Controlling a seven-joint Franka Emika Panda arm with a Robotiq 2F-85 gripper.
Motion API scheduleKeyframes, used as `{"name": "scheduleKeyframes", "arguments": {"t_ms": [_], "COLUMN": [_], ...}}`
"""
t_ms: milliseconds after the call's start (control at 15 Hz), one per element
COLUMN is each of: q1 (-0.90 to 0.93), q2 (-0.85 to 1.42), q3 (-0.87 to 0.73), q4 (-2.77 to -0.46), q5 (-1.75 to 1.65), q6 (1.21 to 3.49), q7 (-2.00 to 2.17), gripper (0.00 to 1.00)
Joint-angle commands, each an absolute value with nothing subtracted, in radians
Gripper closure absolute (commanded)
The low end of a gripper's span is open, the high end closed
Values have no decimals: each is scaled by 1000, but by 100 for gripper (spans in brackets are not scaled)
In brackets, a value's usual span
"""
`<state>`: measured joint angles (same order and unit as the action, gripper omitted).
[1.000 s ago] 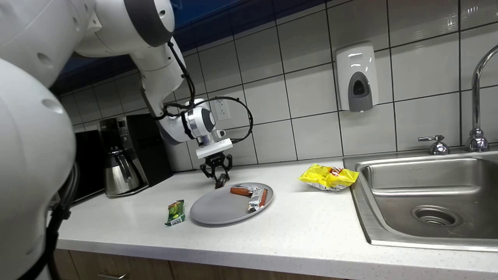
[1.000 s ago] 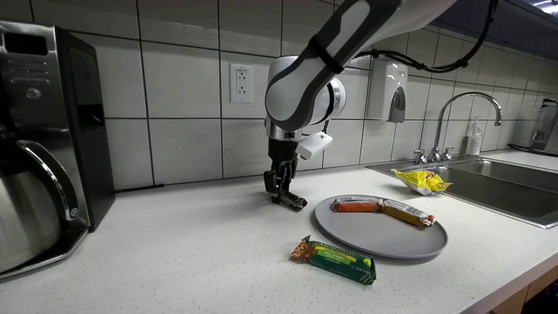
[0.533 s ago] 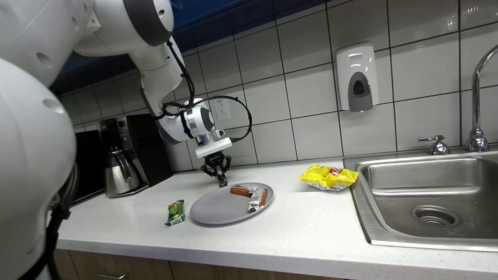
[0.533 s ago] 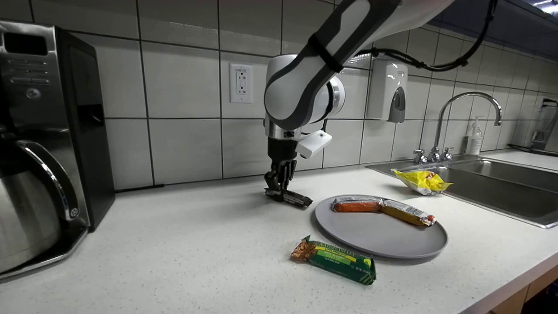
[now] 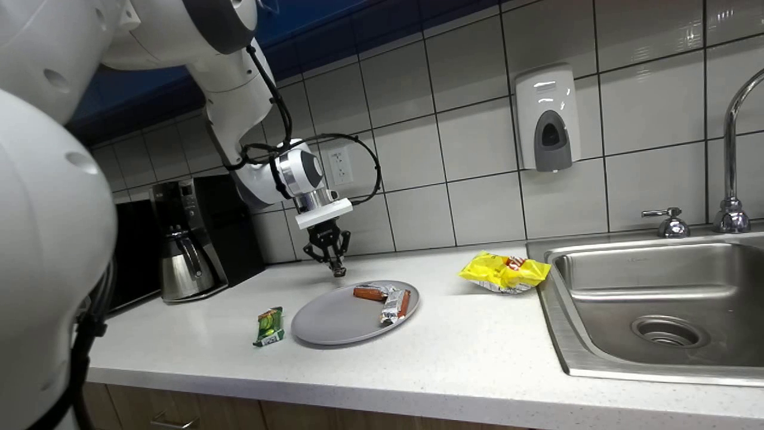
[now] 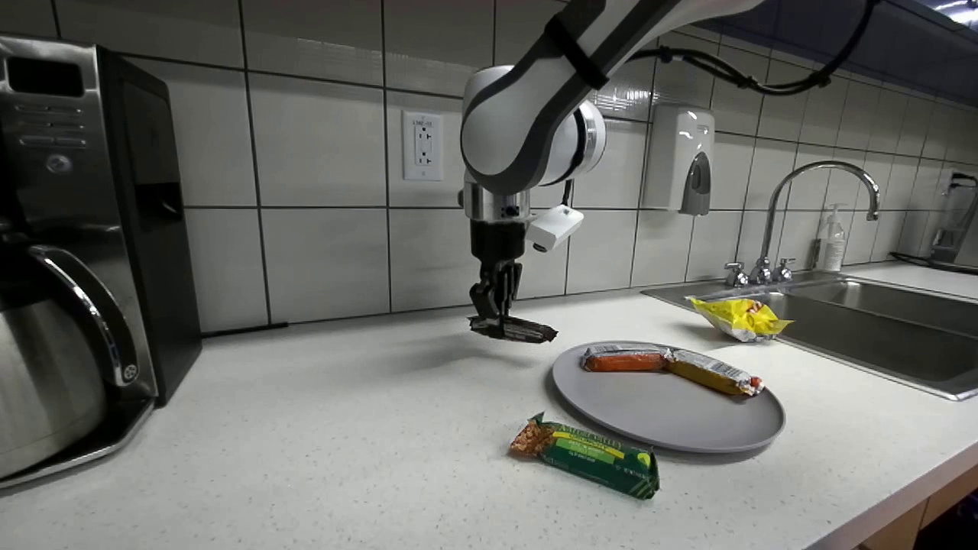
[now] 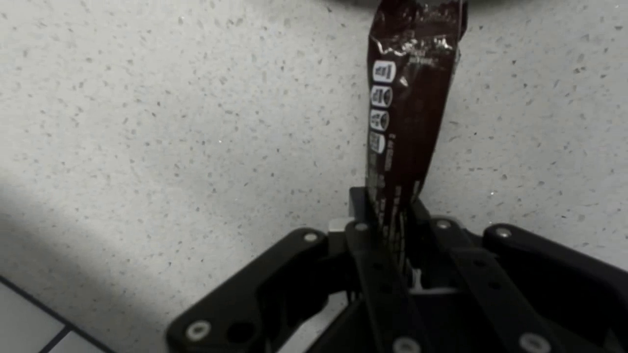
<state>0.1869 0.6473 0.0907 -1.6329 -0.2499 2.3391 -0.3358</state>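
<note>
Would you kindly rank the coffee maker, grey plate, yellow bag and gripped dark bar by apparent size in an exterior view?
In an exterior view, largest first:
Coffee maker, though partly cropped
Grey plate
Yellow bag
Dark bar

A dispenser (image 5: 547,119) hangs on the tiles (image 5: 480,209) — faucet (image 5: 730,161) by the sink (image 5: 597,322)

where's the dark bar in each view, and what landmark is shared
In an exterior view: dark bar left of centre, lower half.
In an exterior view: dark bar near centre, lower half.
In the wrist view: dark bar right of centre, from the top edge down.
Shared landmark: the gripper, holding it in all three.
</note>
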Motion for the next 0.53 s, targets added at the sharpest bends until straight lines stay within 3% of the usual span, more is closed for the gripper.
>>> {"name": "scheduleKeyframes", "arguments": {"t_ms": [0,467], "q1": [185,164], "q2": [546,416], "q3": [103,127], "q4": [-1720,-1898], "q5": [-280,-277], "q6": [2294,2346], "q7": [-348,-381], "gripper": [95,95]}}
